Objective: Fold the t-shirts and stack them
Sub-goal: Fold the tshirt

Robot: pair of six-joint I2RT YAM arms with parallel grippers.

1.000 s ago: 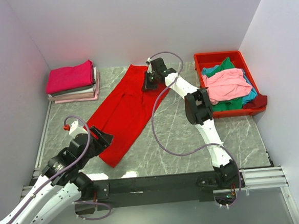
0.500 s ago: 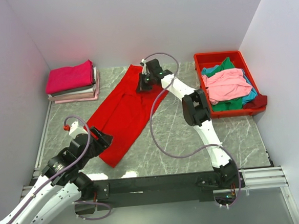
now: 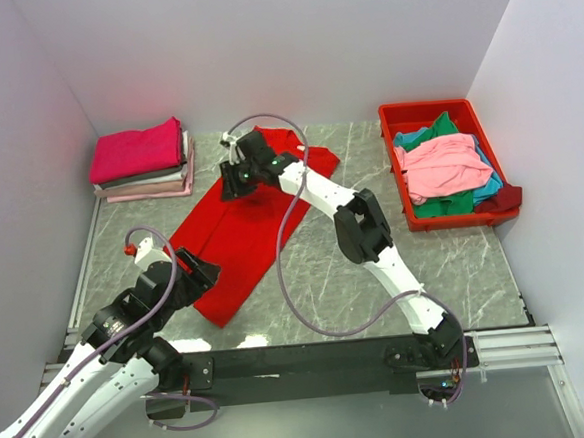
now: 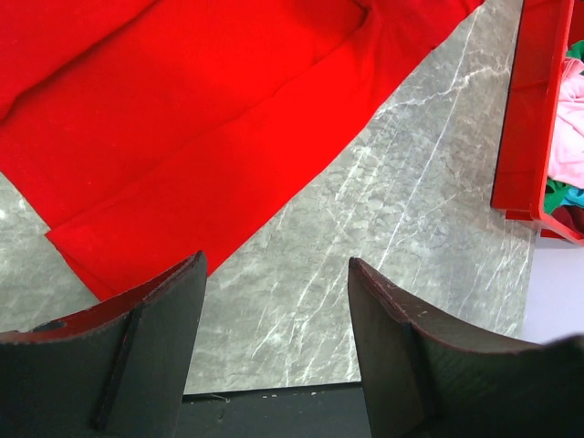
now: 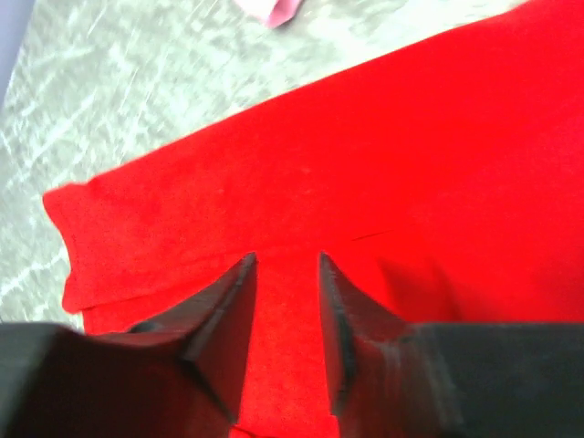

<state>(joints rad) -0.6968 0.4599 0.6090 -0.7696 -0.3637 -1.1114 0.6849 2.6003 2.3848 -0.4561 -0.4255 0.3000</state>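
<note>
Right gripper (image 3: pixel 231 178) sits further left now, jaws slightly apart over the red shirt (image 3: pixel 236 245) mid-table — a fold, likely just released. Left gripper (image 4: pixel 276 263), spread and empty, should take the near hem next.

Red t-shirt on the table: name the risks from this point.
1. The right hand sits low over the red t-shirt with jaws only slightly parted; lifting away could snag the cloth and pull it askew.
2. The right arm's purple cable hangs by the shirt's edge and could drag it.
3. The left hand hovers open near the lower corner; a shallow grab might miss a layer.
</note>
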